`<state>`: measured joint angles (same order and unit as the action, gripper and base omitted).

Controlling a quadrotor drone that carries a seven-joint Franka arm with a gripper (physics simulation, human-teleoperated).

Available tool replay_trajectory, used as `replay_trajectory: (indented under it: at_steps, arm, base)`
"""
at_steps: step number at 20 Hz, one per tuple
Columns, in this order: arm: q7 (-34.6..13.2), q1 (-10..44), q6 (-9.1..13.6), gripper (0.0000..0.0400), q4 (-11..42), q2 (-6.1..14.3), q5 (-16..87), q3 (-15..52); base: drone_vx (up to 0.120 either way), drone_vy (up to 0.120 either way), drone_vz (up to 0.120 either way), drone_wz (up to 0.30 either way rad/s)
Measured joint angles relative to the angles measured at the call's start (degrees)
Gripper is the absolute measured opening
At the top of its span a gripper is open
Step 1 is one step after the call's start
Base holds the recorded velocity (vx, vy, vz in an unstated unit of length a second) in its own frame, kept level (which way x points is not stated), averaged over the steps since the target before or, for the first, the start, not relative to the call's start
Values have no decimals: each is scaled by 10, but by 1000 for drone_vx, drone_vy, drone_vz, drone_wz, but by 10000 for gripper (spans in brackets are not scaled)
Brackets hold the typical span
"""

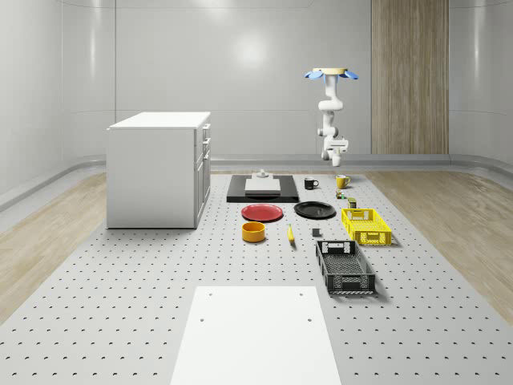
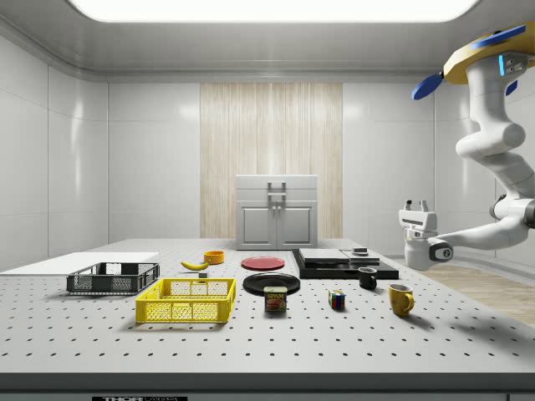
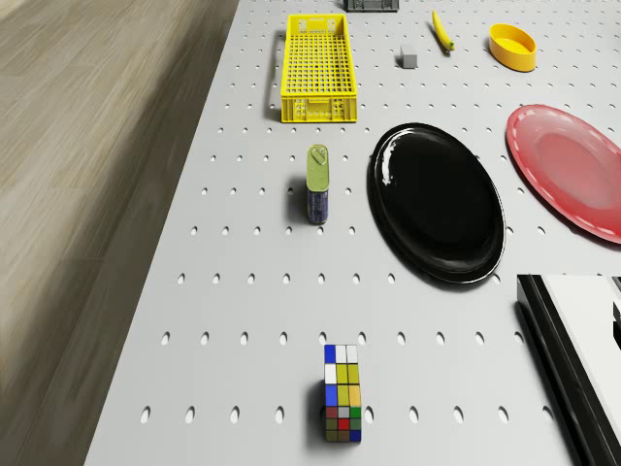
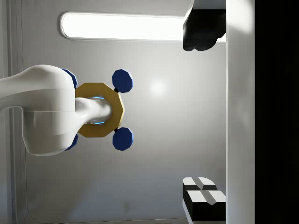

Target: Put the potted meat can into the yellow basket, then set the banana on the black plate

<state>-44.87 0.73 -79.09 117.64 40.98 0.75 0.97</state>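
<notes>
Hovering high beyond the table's far end, the yellow-bodied drone folds its white arm so the gripper points upward, fingers parted and empty. The small potted meat can stands beside the yellow mesh basket, awaiting pickup.

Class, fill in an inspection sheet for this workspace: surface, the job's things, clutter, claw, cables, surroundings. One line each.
Surface: perforated grey table, white panel at its near end.
Job's things: can upright between yellow basket and cube; banana on the table; black plate bare.
Clutter: red plate, orange bowl, black basket, cube, two mugs, small grey block.
Claw: claw points upward, holding nothing, fingers apart; drone hovers over the table's far end.
Cables: nothing seen.
Surroundings: white cabinet, wood wall panel.
</notes>
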Motion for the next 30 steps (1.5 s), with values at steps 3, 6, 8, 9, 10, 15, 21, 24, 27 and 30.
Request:
replay_trajectory:
  at_steps: [3, 6, 8, 9, 10, 15, 21, 24, 27, 30]
  arm:
    - [-1, 1, -1, 400, 1, 1, 6, 5]
    - [-2, 4, -3, 400, 2, 2, 17, 12]
    - [-4, 6, -4, 400, 3, 3, 27, 20]
    - [-4, 8, -4, 400, 4, 3, 34, 24]
    - [-6, 9, -5, 400, 5, 4, 42, 30]
    - [-15, 24, -8, 400, 14, 7, 110, 78]
    - [-45, 68, -18, 400, 69, 21, 303, 211]
    - [-80, 109, -25, 400, 146, 38, 467, 315]
    - [-138, 169, -25, 400, 255, 62, 662, 424]
    - [-213, 251, -4, 400, 359, 87, 845, 517]
  base:
    - [120, 0, 0, 0]
    - [120, 0, 0, 0]
    - [120, 0, 0, 0]
    - [120, 0, 0, 0]
    - [120, 0, 0, 0]
    - [120, 0, 0, 0]
    - [120, 0, -93, 0]
    - [120, 0, -120, 0]
    - [120, 0, -27, 0]
    - [120, 93, 0, 0]
